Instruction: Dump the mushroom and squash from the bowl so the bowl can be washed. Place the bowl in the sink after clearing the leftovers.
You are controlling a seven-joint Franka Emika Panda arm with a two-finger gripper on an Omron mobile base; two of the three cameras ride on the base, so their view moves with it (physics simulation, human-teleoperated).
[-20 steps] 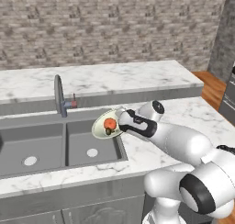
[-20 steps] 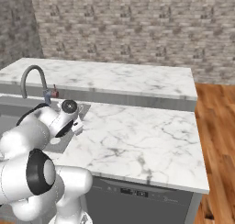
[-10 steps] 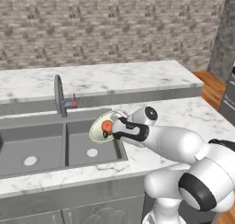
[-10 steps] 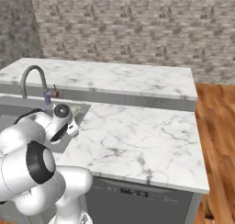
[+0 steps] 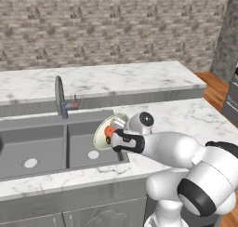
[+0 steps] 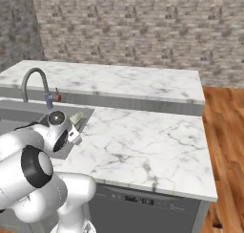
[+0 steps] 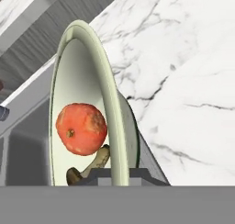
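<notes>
Gripper (image 5: 113, 138) is pinching the bowl (image 5: 103, 132) by its rim, one finger on each side of the wall. In the hand view the rim is running straight down between the tips.

Bowl is tipped nearly on edge, open side facing left toward the sink (image 5: 51, 147). It's hanging over the right basin, at the basin's right edge next to the marble counter (image 5: 186, 114), not touching the basin floor.

Both leftovers are sitting inside the bowl. The squash (image 7: 81, 128), orange-red and round, is lying against the inner wall. The mushroom (image 7: 89, 165), brown, is sitting just below it, touching it, down by the fingers. In the left base view the squash (image 5: 109, 131) is showing as an orange spot right at the gripper.

Faucet (image 5: 60, 97) is standing behind the basins, well apart from the bowl. Pale drain (image 5: 94, 154) of the right basin is lying below the bowl.

From the right base view only a sliver of bowl (image 6: 76, 117) is peeking past the wrist, at the sink (image 6: 28, 117) corner; faucet (image 6: 34, 81) is arching behind it.
</notes>
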